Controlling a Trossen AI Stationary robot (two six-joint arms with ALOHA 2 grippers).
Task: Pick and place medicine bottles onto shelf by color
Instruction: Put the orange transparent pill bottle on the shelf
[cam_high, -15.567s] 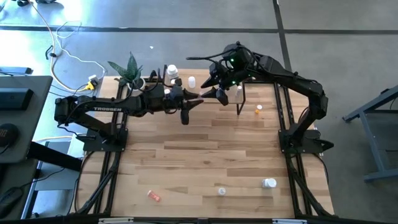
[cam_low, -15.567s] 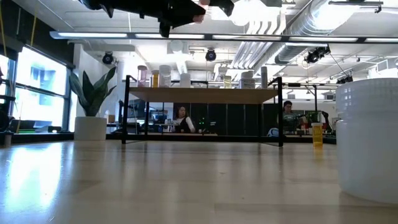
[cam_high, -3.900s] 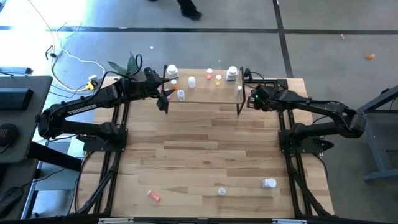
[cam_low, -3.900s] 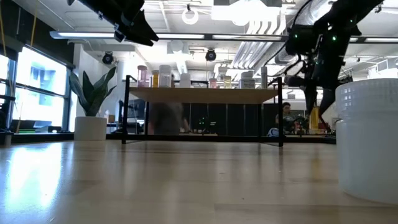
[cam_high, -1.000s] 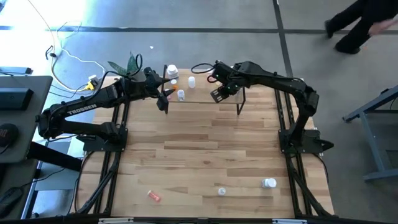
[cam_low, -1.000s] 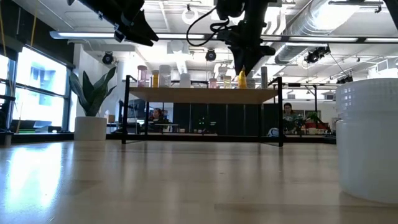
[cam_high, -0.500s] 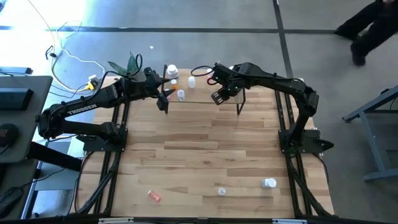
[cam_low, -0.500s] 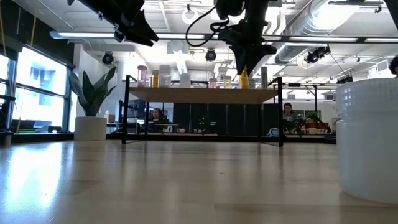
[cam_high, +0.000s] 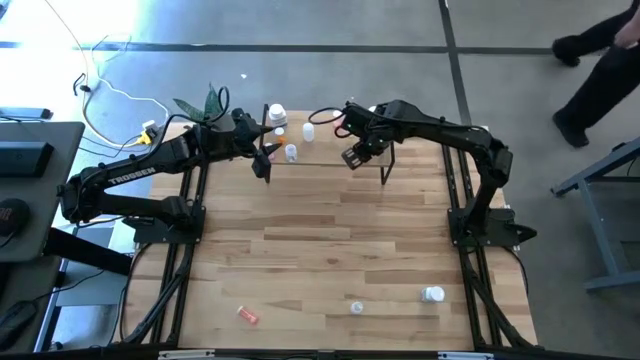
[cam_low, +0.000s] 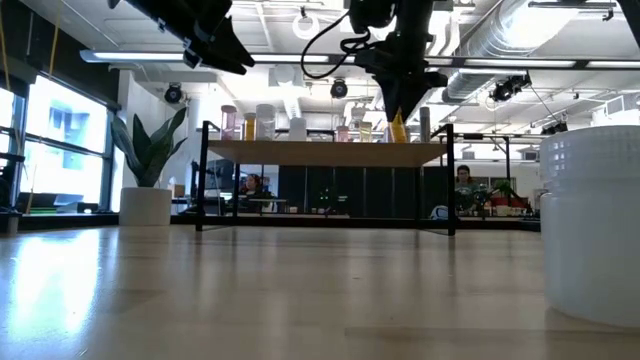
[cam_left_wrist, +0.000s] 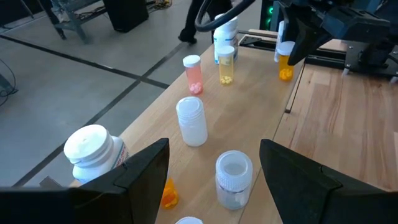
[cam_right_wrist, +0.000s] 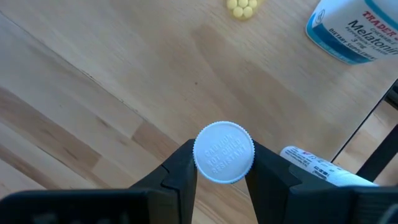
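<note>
The shelf stands at the table's far side and carries several medicine bottles: a white one, clear vials, a pink one, a yellow one. My right gripper hangs over the shelf's right part, shut on an orange bottle with a white cap. My left gripper hovers open over the shelf's left end, touching nothing. My right gripper pinches the orange bottle's white cap between its two fingers, one on each side of the cap's rim. The fingers come from above, pointing down. The bottle hangs upright below them, its base close over the shelf board; I cannot tell whether it touches.
Three more bottles lie near the table's front edge: an orange one, a small one and a white one, which looms large in the low view. A potted plant stands at the far left corner. A person walks beyond the table.
My right gripper has come down and a little toward the table's right edge over the shelf, and now holds the orange bottle upright. My left gripper has moved left and opened. The person beyond the table has walked on.
</note>
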